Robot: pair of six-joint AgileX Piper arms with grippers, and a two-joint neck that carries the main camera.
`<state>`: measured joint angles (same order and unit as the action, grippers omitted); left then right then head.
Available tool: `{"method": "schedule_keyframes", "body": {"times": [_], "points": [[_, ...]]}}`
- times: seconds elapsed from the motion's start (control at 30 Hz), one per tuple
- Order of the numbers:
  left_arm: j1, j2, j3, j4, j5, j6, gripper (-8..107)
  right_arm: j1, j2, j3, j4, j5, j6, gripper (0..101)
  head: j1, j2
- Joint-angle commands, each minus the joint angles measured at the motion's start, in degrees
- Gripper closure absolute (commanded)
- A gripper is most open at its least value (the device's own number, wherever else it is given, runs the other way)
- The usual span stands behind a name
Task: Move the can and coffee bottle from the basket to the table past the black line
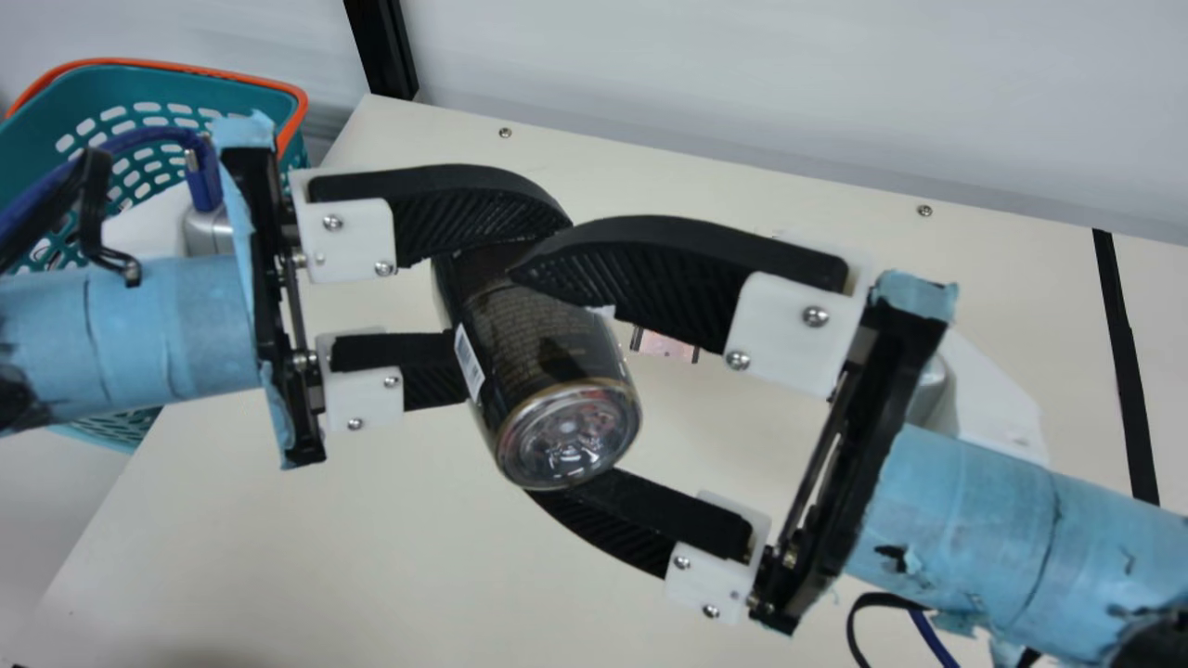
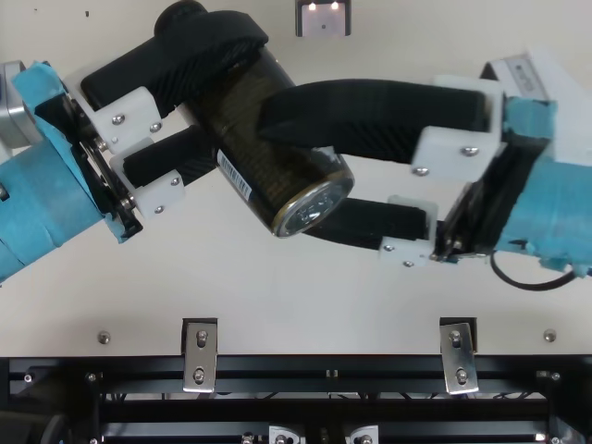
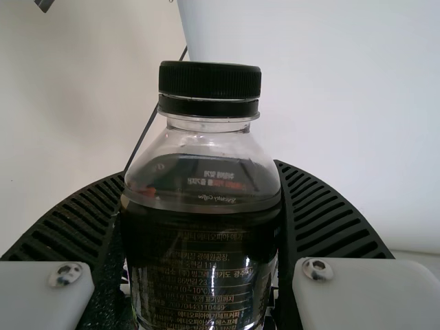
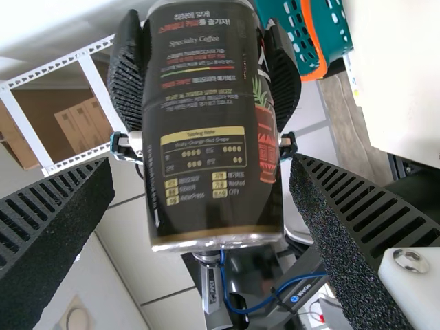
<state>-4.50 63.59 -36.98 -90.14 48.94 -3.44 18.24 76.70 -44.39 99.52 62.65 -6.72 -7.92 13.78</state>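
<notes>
Your left gripper (image 1: 516, 299) grasps the coffee bottle (image 1: 548, 339) mid-view, base (image 1: 568, 434) toward five o'clock; dark liquid (image 3: 206, 180) reaches its shoulder. Your right gripper (image 1: 524, 378) is released, fingers spread around it. You have the teal basket (image 1: 176, 85) at ten o'clock, contents unclear, and the black line (image 1: 1125, 366) at three.

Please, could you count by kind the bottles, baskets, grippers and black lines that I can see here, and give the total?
Bottle: 1
Basket: 1
Grippers: 2, the left gripper and the right gripper
Black line on the table: 1
Total: 5
</notes>
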Motion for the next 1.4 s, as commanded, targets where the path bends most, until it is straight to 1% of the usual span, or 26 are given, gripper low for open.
{"method": "schedule_keyframes", "body": {"times": [0.0, 0.2, 0.23, 0.27, 0.37, 0.43, 0.47, 0.5, 0.63, 0.77, 0.87, 0.97, 1.07, 1.13, 1.27, 1.37], "points": [[0.0, 0.0, 0.0, 0.0, 0.0, 0.0, 89, 0.2, 0.4, -0.2, 0.5, 0.1, -0.1, 0, -0.2, -0.6], [0.0, 0.0, 0.0, 0.0, 0.0, 0.0, 89, 0.2, 0.4, -0.2, 0.6, -0.2, -0.3, 0, -0.2, -0.6], [0.0, 0.0, 0.0, 0.0, 0.0, 0.0, 89, 0.2, 0.4, -0.2, 0.5, -0.2, -0.3, 21, -0.2, -0.6], [0.0, 0.0, 0.0, 0.0, 0.0, 0.0, 89, 0.2, 0.4, -0.2, 0.5, -0.2, -0.3, 101, -0.2, -0.6], [0.0, 0.0, 0.0, 0.0, 0.0, 0.0, 89, 0.2, 0.4, -0.2, 0.5, -0.2, -0.3, 101, -0.2, -0.6], [0.0, 0.0, 0.0, -0.3, 0.0, -0.1, 55, 0.2, 0.4, -0.2, -0.1, -0.3, -0.3, 101, -0.2, -0.6], [0.0, 0.0, 0.0, -0.3, 0.0, -0.1, 20, 0.2, 0.4, -0.2, -0.2, -0.3, -0.3, 101, -0.2, -0.6], [0.0, 0.0, 0.0, -0.3, 0.0, -0.1, 9, 0.2, 0.4, -0.2, -0.2, -0.4, -0.3, 101, -0.2, -0.6], [0.0, 0.0, 0.0, -0.3, 0.0, -0.1, 9, 0.2, 0.4, -0.2, 0.0, -0.4, -0.3, 101, -0.2, -0.6], [1.2, -0.6, -0.8, 1.7, -2.1, -1.5, 9, 0.2, 0.4, -0.2, 0.1, -0.6, -0.3, 101, -0.2, -0.6], [3.5, -1.7, -2.3, 5.4, -4.5, -4.0, 9, 0.2, 0.4, -0.2, 0.1, -0.6, -0.3, 101, -0.2, -0.6], [6.5, -2.9, -4.4, 11.3, -6.8, -7.2, 9, 0.2, 0.4, -0.2, 0.2, -0.7, -0.3, 101, -0.2, -0.6], [9.8, -3.8, -7.2, 20.2, -9.0, -10.8, 9, 0.2, 0.4, -0.2, 0.3, -0.7, -0.3, 101, -0.2, -0.6], [11.8, -4.1, -9.2, 27.7, -9.9, -13.1, 9, 0.2, 0.4, -0.2, 0.3, -0.7, -0.3, 101, -0.2, -0.6], [14.8, -4.6, -13.2, 45.6, -10.6, -16.9, 9, 0.2, 0.4, -0.2, 0.3, -0.7, -0.3, 101, -0.2, -0.6], [15.6, -5.6, -15.8, 59.5, -10.7, -18.3, 9, 0.2, 0.4, -0.2, 0.3, -0.7, -0.3, 101, -0.2, -0.6]]}}
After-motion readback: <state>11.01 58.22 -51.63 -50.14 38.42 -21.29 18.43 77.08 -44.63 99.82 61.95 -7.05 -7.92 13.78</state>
